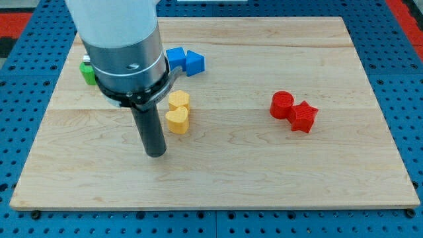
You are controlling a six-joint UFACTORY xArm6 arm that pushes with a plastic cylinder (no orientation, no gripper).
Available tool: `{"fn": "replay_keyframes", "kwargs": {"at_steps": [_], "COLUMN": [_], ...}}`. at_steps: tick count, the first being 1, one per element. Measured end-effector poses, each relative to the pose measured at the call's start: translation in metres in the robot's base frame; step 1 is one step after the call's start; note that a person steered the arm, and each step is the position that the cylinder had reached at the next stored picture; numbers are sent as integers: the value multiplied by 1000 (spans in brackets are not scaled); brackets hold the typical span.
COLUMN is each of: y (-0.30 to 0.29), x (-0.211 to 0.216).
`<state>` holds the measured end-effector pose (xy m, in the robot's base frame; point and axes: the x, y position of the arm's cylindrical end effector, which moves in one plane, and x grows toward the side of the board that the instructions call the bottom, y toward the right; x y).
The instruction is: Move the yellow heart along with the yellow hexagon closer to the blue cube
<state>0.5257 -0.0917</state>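
The yellow heart (176, 121) lies on the wooden board, touching the yellow hexagon (179, 101) just above it. The blue cube (194, 62) sits at the view's top, beside another blue block (176, 58), a triangle, that is in full view. My tip (155, 153) rests on the board just to the lower left of the yellow heart, a small gap apart from it.
A red cylinder (281, 104) and a red star-like block (303, 117) touch each other at the view's right. A green block (87, 71) peeks out at the upper left behind the arm's grey body (125, 53). The board's edge (211, 209) runs along the view's bottom.
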Motion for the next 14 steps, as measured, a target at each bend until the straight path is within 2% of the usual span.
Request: {"fn": "replay_keyframes", "kwargs": {"at_steps": [2,7,8,9,11,14], "y": [1,12,34,59,65,65], "x": [-44,-14,-20,-35,-101,-139]}}
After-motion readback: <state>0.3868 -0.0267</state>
